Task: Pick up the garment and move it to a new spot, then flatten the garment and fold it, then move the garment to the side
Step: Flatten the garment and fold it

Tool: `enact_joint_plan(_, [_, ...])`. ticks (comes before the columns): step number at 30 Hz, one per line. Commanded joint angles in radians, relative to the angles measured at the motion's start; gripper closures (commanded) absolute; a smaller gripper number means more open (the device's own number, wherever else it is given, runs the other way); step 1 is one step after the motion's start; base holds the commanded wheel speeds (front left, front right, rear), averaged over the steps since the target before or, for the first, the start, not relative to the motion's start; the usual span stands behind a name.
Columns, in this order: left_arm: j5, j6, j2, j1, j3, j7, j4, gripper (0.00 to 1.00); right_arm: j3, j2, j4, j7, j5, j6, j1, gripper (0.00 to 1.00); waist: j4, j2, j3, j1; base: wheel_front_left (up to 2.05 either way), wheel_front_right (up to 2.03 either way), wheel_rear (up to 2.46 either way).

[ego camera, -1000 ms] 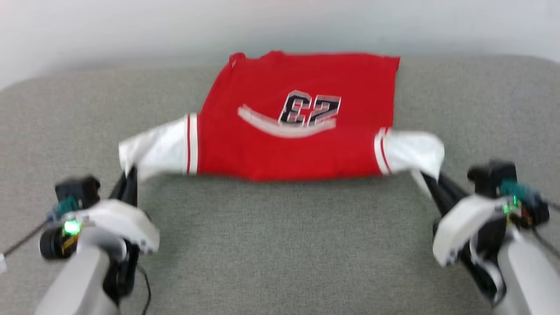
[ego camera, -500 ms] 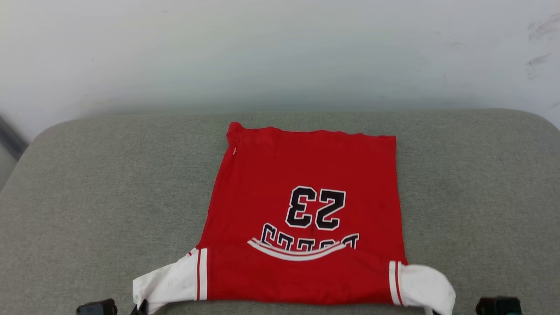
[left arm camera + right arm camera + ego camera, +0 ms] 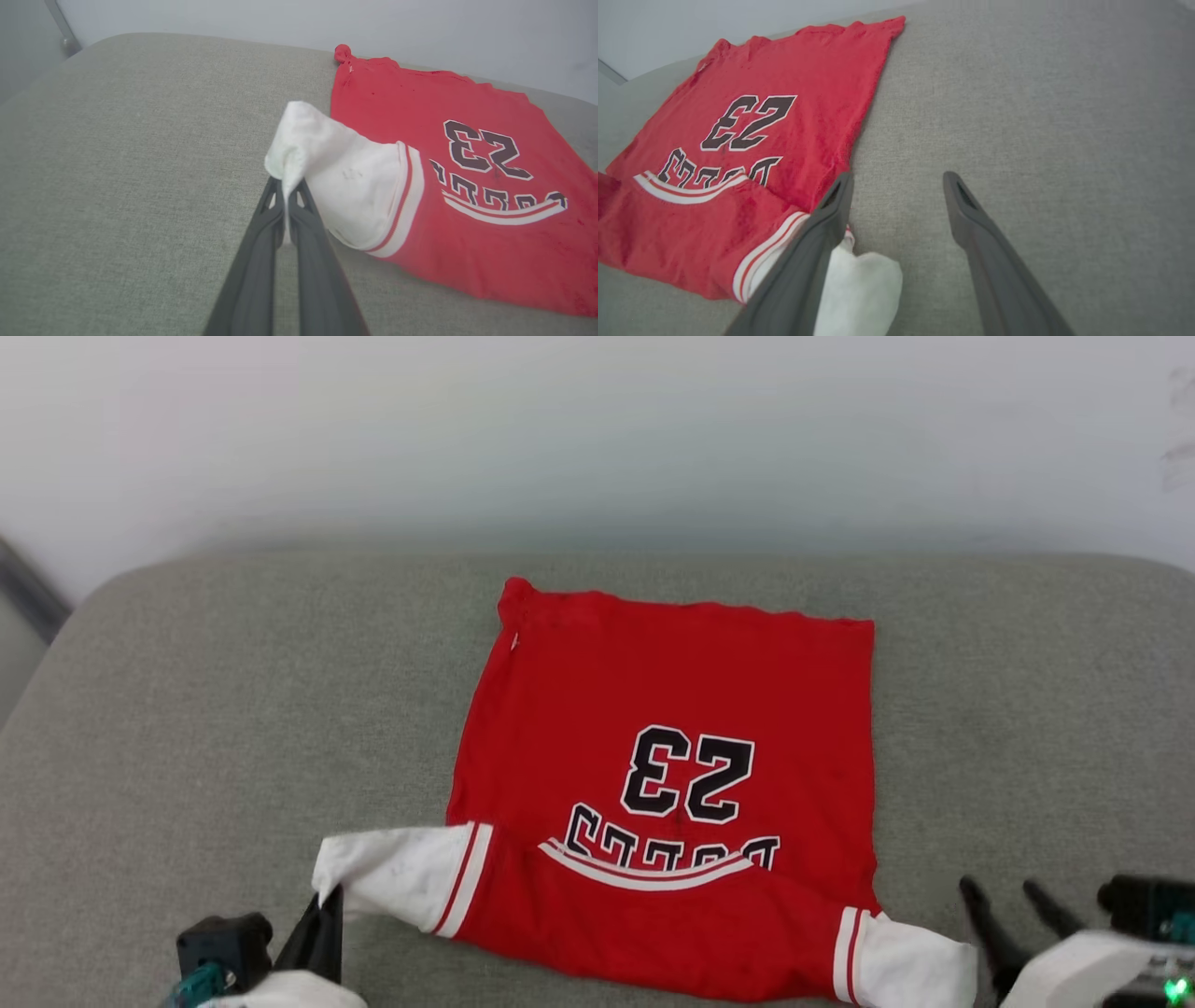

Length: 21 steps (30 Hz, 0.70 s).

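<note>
The red jersey garment [image 3: 672,709] lies flat on a coarse grey woven cushion [image 3: 233,709]. The left gripper [image 3: 286,184] pinches one white sleeve's tip. The right gripper [image 3: 899,179], fingers splayed and empty, sits just beside the other sleeve.

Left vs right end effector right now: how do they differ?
Left end effector is shut, pinching the tip of the left sleeve; right end effector is open and holds nothing. The left sleeve is drawn to a point in the grip; the right sleeve lies slack on the cushion. Both sit at the jersey's near corners.
</note>
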Motion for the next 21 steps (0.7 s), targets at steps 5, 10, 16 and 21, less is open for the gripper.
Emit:
enact_joint_plan(5, [0.040,0.012,0.000,-0.085,-0.009,0.004,-0.082,1.00,-0.085,-0.017,0.160,0.023,0.026,-0.001,-0.247,0.00,0.033,0.0000,0.115,0.0001,0.00,0.00,0.00])
enact_joint_plan(10, [0.073,0.006,-0.020,-0.167,-0.027,-0.004,-0.133,1.00,-0.105,-0.074,0.349,0.094,0.050,-0.001,-0.527,0.00,0.068,0.0000,0.226,0.0001,0.00,0.00,0.00])
enact_joint_plan(16, [0.106,-0.019,-0.055,-0.261,-0.061,-0.024,-0.167,1.00,-0.084,-0.145,0.522,0.253,0.065,-0.001,-0.815,0.00,0.121,0.0000,0.342,0.0001,0.00,0.00,0.00])
enact_joint_plan(21, [0.130,-0.043,-0.077,-0.327,-0.087,-0.040,-0.174,1.00,-0.073,-0.178,0.618,0.380,0.047,-0.001,-0.986,0.00,0.155,0.0000,0.407,0.0001,0.00,0.00,0.00])
